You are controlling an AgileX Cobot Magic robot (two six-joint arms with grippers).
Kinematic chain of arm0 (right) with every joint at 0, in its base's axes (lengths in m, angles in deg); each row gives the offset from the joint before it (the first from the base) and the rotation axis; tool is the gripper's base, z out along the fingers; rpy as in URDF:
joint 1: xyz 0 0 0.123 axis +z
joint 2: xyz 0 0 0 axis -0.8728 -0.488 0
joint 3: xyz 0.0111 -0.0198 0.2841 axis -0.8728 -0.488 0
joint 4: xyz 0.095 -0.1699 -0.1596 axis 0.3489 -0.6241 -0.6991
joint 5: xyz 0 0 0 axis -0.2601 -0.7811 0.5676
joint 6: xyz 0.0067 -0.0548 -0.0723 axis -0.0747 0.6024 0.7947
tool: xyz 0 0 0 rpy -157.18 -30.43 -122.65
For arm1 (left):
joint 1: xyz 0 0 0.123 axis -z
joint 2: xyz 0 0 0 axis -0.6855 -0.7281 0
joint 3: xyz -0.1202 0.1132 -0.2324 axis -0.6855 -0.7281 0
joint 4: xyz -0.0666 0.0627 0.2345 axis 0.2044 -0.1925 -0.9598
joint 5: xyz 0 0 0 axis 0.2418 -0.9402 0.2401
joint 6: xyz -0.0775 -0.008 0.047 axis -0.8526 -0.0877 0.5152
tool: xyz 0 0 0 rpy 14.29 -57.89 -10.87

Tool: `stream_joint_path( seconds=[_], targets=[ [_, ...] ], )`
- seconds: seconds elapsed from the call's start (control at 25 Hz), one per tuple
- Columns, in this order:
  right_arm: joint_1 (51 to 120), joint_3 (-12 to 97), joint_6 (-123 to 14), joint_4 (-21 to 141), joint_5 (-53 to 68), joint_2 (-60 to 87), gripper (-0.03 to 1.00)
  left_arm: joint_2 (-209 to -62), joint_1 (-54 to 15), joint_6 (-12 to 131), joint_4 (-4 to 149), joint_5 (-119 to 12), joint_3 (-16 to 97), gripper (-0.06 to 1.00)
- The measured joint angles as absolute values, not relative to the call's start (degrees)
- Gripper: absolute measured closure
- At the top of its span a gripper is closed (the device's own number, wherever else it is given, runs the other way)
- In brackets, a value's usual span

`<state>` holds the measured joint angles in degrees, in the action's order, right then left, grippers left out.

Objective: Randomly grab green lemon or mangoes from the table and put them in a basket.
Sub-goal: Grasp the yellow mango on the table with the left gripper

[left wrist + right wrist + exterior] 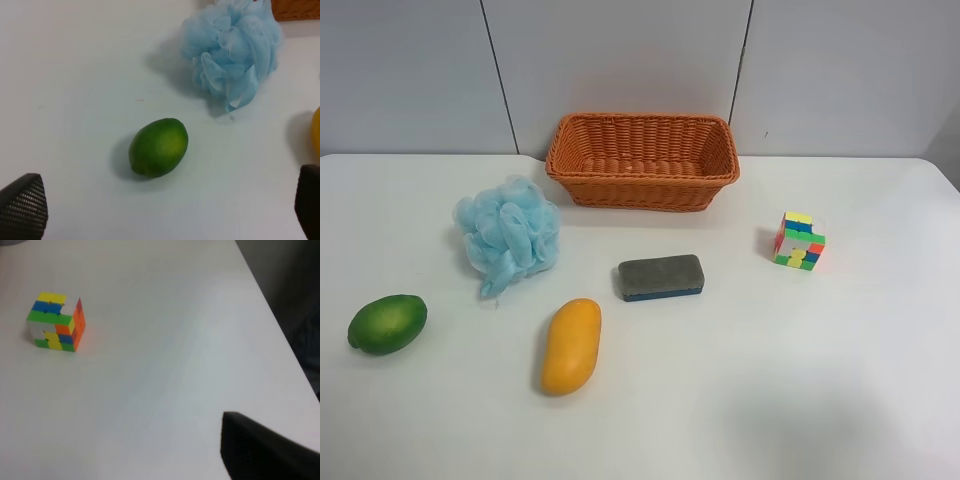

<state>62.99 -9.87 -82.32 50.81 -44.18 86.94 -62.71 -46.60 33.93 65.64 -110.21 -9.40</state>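
Green lemon (158, 147) lies on the white worktop (820, 380) before the left hand (165, 206), which is spread wide and empty (whether the right hand (270, 452) is wide or narrow, I cannot tell).

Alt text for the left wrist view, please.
A green lemon lies on the white table, ahead of the open left gripper, whose dark fingertips sit wide apart. A light blue bath pouf lies beyond it, and a sliver of yellow mango shows at the edge.

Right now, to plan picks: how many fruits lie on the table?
2: the green lemon near the exterior high view's left edge, and the mango nearer the middle, by the blue mesh sponge. None appears hidden.
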Motion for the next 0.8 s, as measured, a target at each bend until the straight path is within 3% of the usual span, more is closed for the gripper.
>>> stream_joint_path(
  seconds=[0.44, 0.8],
  targets=[
    [62.99, -9.87, -82.32, 50.81, -44.18, 86.94, -0.02, -95.95, -45.66, 31.48, 68.46, -116.32, 7.12, -0.05],
    [62.99, -9.87, -82.32, 50.81, -44.18, 86.94, -0.02, -121.32, -29.65, 20.44, 61.53, -116.50, 20.27, -0.05]
  ],
)
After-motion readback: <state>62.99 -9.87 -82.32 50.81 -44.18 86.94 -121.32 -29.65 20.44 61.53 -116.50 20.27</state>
